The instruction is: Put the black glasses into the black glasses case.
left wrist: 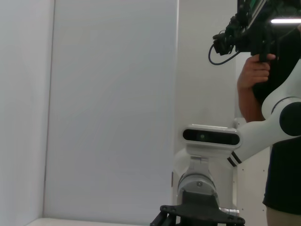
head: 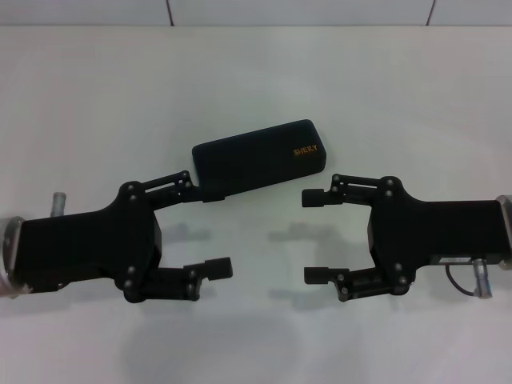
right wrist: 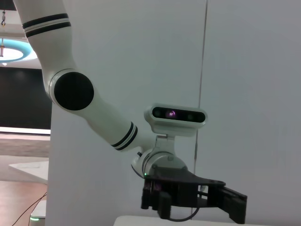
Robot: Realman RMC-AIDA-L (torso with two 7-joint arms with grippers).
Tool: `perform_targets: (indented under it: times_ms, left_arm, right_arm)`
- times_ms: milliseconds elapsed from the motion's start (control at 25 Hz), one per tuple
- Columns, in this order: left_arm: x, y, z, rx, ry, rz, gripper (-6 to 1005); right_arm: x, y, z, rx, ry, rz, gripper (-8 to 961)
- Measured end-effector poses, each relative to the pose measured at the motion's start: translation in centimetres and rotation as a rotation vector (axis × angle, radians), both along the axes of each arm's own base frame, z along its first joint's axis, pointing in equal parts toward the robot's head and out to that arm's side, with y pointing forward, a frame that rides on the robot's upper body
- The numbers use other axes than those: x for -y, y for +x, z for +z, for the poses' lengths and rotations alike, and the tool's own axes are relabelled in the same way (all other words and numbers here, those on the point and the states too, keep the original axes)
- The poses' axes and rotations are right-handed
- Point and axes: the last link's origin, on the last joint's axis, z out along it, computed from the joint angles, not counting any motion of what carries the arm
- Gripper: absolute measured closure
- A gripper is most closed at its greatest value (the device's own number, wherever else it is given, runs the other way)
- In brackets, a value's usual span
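Observation:
The black glasses case point(head: 256, 156) lies closed on the white table point(head: 256, 72), a little beyond the middle, with gold lettering on its lid. The black glasses are not in view in any frame. My left gripper point(head: 214, 230) is open and empty just in front of the case's left end; its far finger point(head: 188, 188) overlaps the case's edge in the head view. My right gripper point(head: 313, 236) is open and empty, in front of the case's right end, facing the left gripper across a gap. The right gripper also shows in the left wrist view point(left wrist: 202, 214), and the left gripper in the right wrist view point(right wrist: 188, 195).
The table's far edge meets a light wall point(head: 256, 12). A person point(left wrist: 282, 165) holding a camera stands behind my right arm in the left wrist view. White panels stand around the workspace.

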Motion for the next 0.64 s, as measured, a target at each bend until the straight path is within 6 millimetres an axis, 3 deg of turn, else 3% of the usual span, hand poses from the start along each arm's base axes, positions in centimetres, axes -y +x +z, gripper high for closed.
perform_targets:
  times_ms: [360, 640]
  left_arm:
    - [0.06, 0.19, -0.38, 0.02, 0.021, 0.008, 123]
    - [0.08, 0.03, -0.33, 0.029, 0.04, 0.027, 121]
  right_arm:
    - [0.05, 0.13, 0.08, -0.01, 0.007, -0.012, 153]
    - [-0.05, 0.03, 0.21, -0.026, 0.015, -0.021, 153]
